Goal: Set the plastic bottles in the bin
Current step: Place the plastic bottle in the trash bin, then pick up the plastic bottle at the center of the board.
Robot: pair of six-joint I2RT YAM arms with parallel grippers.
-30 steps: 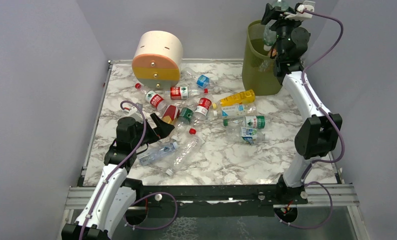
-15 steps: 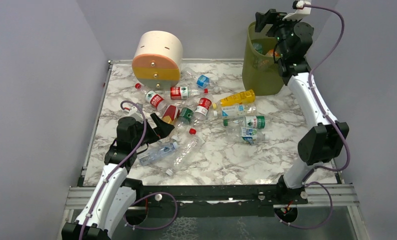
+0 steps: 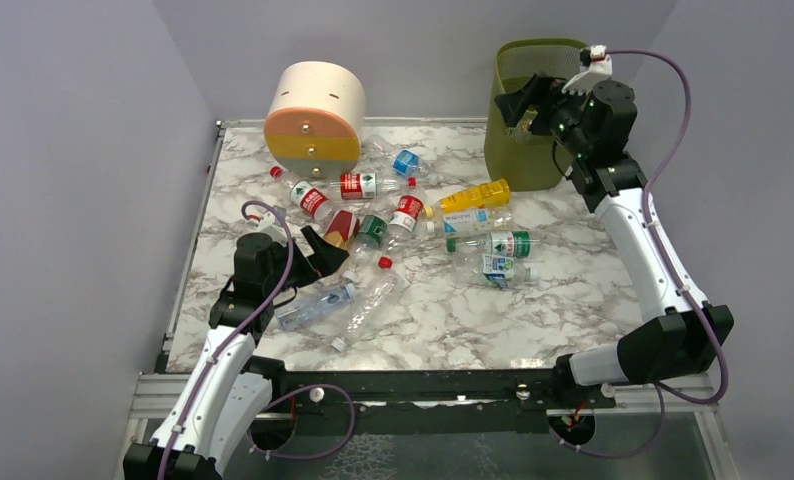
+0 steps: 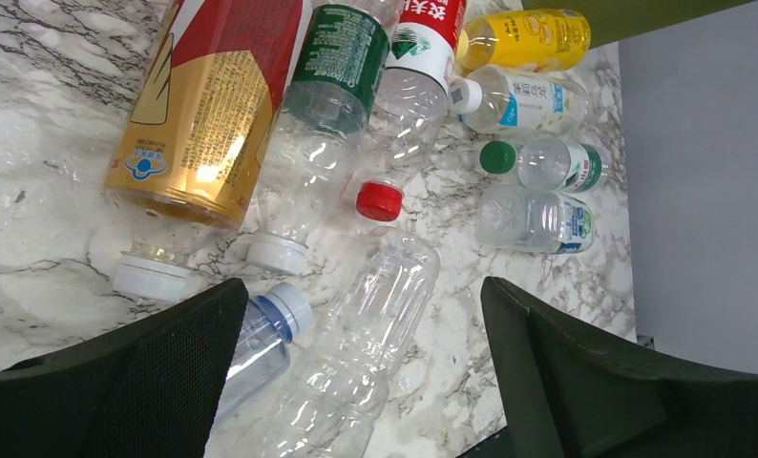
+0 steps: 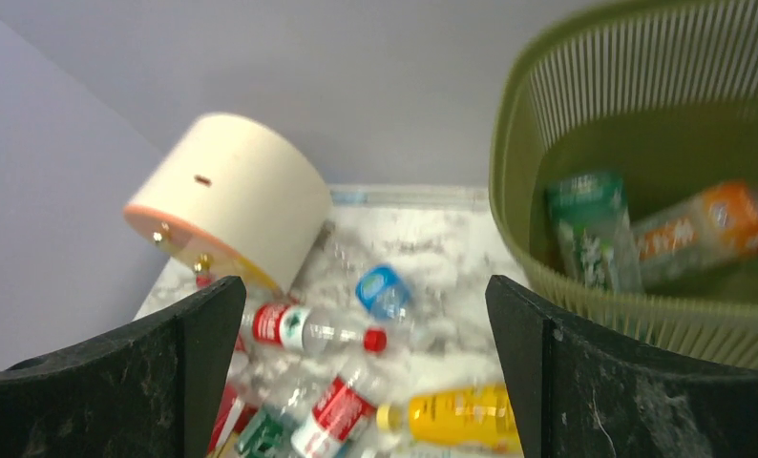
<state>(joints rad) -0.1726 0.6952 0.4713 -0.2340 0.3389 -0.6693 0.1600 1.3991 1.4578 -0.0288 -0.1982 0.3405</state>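
From above, a glossy white table [image 3: 493,320] veined like grey marble sits between plain lilac-grey walls [image 3: 73,150]. The plastic bottles [image 3: 393,215], mostly clear and ribbed, lie scattered across its middle, next to a smooth round drawer box [image 3: 315,115] standing upright. The olive bin [image 3: 518,150] with slotted walls stands at the far right. The right gripper [image 3: 526,105] hangs at its rim, jaws apart and empty.

At the left wrist, the left gripper [image 4: 361,286] is spread wide above a crinkled white-capped bottle [image 4: 366,334], gripping nothing.

The right wrist view is blurred; a green-labelled bottle [image 5: 590,234] and an orange-labelled bottle [image 5: 709,224] seem to lie inside the bin.
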